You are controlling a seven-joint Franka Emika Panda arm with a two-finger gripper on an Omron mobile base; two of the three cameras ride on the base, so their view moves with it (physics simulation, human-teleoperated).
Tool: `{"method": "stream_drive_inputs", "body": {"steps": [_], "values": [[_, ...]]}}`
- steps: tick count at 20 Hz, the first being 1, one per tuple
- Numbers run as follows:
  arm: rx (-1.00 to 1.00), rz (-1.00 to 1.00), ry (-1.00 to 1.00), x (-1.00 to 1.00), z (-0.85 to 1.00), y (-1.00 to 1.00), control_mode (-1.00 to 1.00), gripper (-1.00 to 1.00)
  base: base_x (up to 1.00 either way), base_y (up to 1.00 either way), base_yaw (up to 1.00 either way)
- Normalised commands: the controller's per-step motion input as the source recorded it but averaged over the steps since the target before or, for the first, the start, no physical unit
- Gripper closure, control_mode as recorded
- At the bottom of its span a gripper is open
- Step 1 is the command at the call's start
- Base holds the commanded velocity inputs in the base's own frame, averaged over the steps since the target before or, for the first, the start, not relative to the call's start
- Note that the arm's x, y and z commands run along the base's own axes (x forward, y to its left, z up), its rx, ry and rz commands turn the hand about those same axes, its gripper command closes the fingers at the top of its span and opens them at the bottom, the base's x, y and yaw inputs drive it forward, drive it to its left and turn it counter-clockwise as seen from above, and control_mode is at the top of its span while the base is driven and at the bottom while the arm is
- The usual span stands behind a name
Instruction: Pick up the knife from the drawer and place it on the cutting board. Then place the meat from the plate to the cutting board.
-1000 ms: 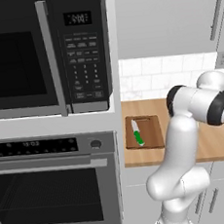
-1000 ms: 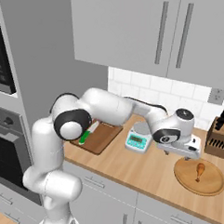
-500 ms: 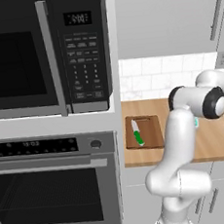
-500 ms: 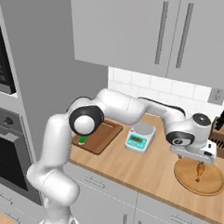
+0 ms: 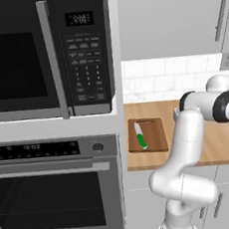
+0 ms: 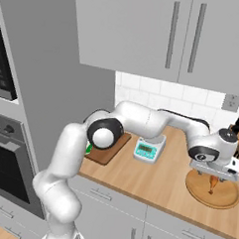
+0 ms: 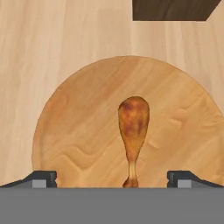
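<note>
Tool (image 7: pixel 112 178) wide open, empty, straddling meat (image 7: pixel 132 131) lying lengthwise between its fingers.

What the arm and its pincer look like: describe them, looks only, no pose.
The arm is glossy white, built of rounded tubular links with dark grey to black bands and round caps at the joints. A dark cable-like strip and a small marking show. The pincer has two small dark grey, blocky fingertips with lighter grey inner faces.
</note>
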Motion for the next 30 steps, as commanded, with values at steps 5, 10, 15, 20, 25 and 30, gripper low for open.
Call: {"method": "stream_drive_inputs", "body": {"steps": [5, 10, 15, 20, 25, 30], "values": [[0.0, 0.0, 0.0, 0.18, -0.4, 0.0, -1.0, -1.0, 0.0, 0.0, 0.0], [0.0, 0.0, 0.01, 0.25, -0.15, -0.19, -1.0, -1.0, 0.0, 0.0, 0.0], [0.0, 0.0, 0.03, 0.2, -0.22, -0.18, -1.0, -1.0, 0.0, 0.0, 0.0], [0.0, 0.0, 0.02, 0.15, -0.25, -0.18, -1.0, -1.0, 0.0, 0.0, 0.0], [0.0, 0.0, 0.0, -0.01, -0.36, 0.02, -1.0, 1.0, 0.0, 0.0, 0.0], [0.0, 0.0, 0.0, -0.18, -0.32, 0.38, -1.0, 1.0, 0.0, 0.0, 0.0]]}}
